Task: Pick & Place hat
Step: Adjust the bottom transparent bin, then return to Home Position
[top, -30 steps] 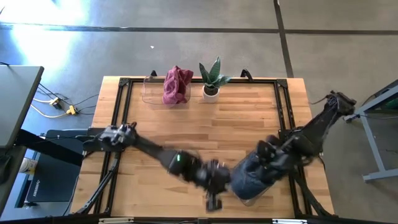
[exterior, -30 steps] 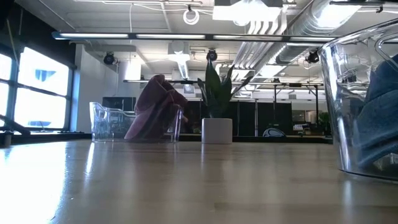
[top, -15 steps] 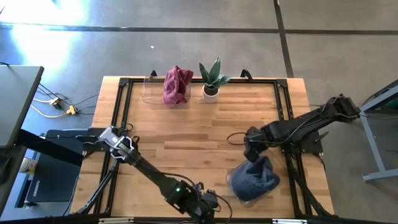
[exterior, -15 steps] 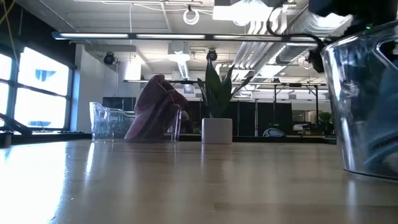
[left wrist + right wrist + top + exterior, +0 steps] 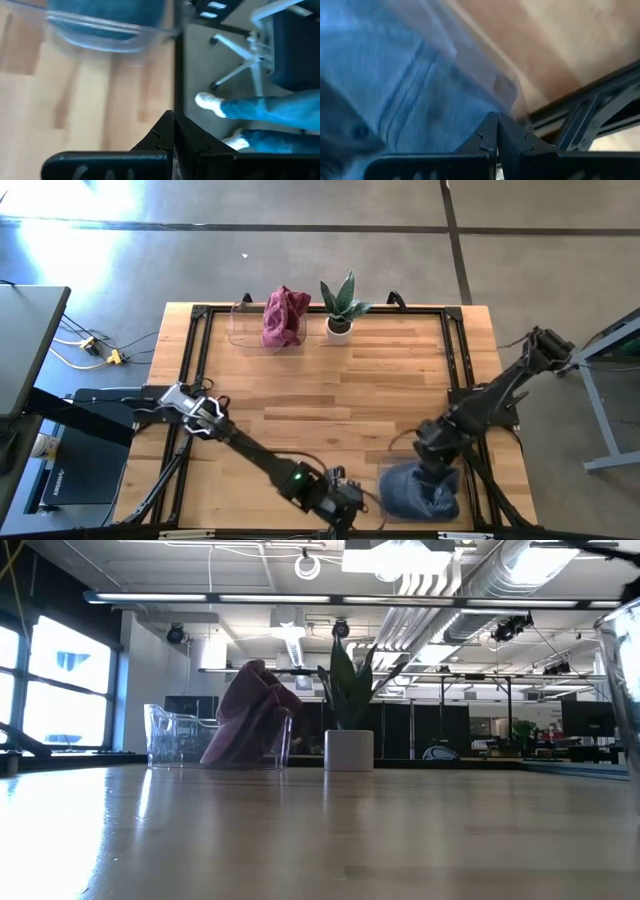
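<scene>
At the table's near right corner you have the blue hat point(image 5: 418, 490) sitting in a clear bin point(image 5: 395, 452), and your right hand point(image 5: 437, 452) is directly over it, just above the cloth. Its wrist view is filled with blue fabric point(image 5: 395, 90) and the bin's clear wall point(image 5: 485, 75), and the two fingers point(image 5: 496, 131) meet at their tips, so the hand is closed with nothing between them. Whether it touches the hat you cannot tell.

Your left hand point(image 5: 340, 498) is just beside the bin, on the side away from the right arm, at the table's near edge. In its wrist view the fingers point(image 5: 172, 129) are likewise pressed together and empty, with the bin and the blue inside it point(image 5: 107, 22) ahead of them.

The table point(image 5: 330, 385) is pale wood planks in a black frame. Well away from both hands, along the far edge, a second clear bin point(image 5: 243, 323) holds a maroon cloth point(image 5: 284, 316), and a small potted plant point(image 5: 340, 308) stands just beside it.

Past the table edge the left wrist view shows a person's jeans point(image 5: 270, 112) and white shoe point(image 5: 207, 102) near a chair base point(image 5: 245, 57). The low view looks into a room with windows point(image 5: 55, 680) and ceiling ducts point(image 5: 440, 580).
</scene>
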Motion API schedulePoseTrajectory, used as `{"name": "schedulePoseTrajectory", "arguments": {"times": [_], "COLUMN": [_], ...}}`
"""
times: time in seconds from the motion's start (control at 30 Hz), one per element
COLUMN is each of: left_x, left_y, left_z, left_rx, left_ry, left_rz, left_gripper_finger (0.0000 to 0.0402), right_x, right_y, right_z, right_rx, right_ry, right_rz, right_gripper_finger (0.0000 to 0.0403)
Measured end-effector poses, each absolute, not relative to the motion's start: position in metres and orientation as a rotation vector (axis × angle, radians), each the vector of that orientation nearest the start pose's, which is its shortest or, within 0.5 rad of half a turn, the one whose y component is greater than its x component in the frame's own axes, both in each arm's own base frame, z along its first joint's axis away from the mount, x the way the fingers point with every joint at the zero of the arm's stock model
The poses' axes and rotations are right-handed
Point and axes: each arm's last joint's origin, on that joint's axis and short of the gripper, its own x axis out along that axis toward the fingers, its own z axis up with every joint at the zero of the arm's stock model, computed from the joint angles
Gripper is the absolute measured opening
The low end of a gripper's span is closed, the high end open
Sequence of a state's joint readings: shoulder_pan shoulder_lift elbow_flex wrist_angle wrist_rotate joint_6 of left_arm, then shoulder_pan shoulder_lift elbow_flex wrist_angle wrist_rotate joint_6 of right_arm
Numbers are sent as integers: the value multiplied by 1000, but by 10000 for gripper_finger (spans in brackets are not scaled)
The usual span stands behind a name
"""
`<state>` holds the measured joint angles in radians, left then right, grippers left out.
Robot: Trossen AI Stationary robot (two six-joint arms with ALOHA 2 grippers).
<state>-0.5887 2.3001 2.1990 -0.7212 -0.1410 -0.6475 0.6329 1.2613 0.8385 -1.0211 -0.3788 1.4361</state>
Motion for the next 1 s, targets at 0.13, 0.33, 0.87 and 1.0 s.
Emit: {"name": "schedulePoseTrajectory", "arguments": {"times": [0.13,0.33,0.87,1.0], "left_x": [432,431,366,354], "left_y": [-275,-272,-265,-259], "left_z": [268,265,362,367], "left_rx": [-311,-322,-97,-90], "left_ry": [848,893,624,588], "left_rz": [-167,-147,-11,-59], "left_gripper_finger": [0,0,0,0], "right_x": [141,131,156,159], "right_y": [144,156,224,227], "right_z": [216,255,372,381], "right_rx": [855,801,584,592], "right_ry": [1743,1500,126,60], "right_rz": [-397,-552,66,186], "right_gripper_finger": [0,0,4,2]}}
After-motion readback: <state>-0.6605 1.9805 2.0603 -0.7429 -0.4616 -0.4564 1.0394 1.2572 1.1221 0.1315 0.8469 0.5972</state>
